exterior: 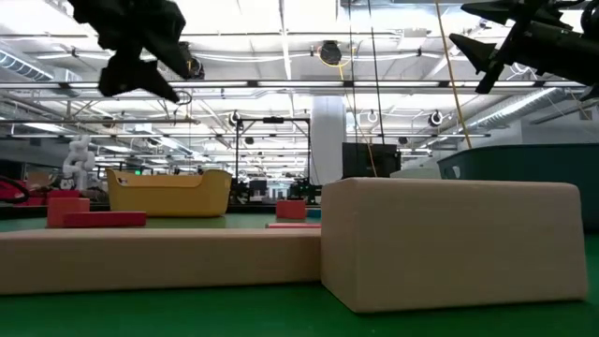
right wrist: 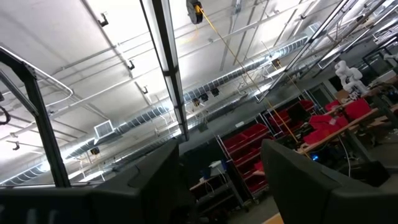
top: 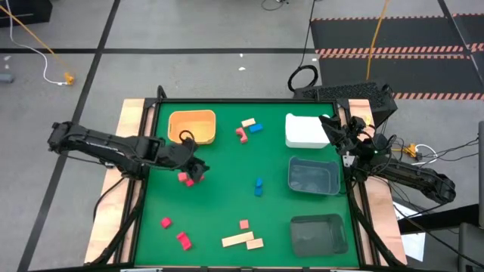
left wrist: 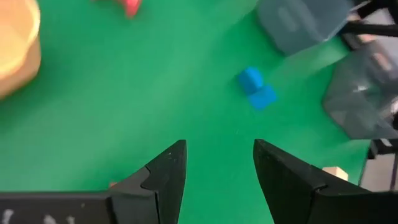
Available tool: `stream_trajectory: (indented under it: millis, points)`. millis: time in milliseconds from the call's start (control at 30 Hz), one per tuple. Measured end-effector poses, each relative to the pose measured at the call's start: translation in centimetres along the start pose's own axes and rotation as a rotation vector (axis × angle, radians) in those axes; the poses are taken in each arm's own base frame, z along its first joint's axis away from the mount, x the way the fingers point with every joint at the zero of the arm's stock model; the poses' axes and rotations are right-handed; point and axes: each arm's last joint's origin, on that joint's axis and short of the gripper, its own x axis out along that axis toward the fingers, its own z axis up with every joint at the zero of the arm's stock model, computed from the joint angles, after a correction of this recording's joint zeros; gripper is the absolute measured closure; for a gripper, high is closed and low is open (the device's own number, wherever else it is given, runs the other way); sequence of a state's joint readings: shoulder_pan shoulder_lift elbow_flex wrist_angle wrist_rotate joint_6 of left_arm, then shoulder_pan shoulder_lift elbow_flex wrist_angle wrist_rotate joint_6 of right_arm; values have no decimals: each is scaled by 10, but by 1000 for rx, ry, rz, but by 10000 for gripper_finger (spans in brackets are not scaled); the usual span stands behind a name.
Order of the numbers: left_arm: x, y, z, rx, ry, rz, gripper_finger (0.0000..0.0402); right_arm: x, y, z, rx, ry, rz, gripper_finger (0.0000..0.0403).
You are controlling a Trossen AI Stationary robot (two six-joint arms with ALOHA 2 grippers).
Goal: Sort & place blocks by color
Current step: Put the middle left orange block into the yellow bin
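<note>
Tan blocks (exterior: 449, 239) (green mat (top: 219, 204))

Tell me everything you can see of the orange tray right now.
The orange tray is a small rectangular bin with rounded corners and raised walls, plastic by its look, yellow-orange. It stands upright on the green mat near the far-left corner, and no blocks show inside. The left pincer, open and holding nothing, hovers just in front of it without touching; part of that arm overlaps the tray's near edge in the high view.

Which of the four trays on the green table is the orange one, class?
The orange tray at the table's far left, beside the left gripper; the white tray and two grey trays line the right side.
</note>
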State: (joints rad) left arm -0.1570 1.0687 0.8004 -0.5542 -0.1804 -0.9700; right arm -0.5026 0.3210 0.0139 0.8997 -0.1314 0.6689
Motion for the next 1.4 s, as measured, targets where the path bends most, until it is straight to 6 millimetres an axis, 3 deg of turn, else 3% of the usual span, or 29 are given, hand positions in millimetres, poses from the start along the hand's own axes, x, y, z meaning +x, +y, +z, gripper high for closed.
stream_trajectory:
  millis: [300, 633, 1067, 1400]
  points:
    - [8, 0, -20, -290, 140, 214, 215, 0, 0, 0, 0, 2, -1, 181]
    - [6, 16, -41, -578, 216, 530, 213, 0, -1, -2, 3, 15, -12, 181]
    - [34, 23, -51, -522, 163, 752, 108, 0, -3, -4, 7, 40, -31, 181]
    - [47, 27, -56, -540, 126, 822, 124, 0, -4, -5, 9, 54, -43, 181]
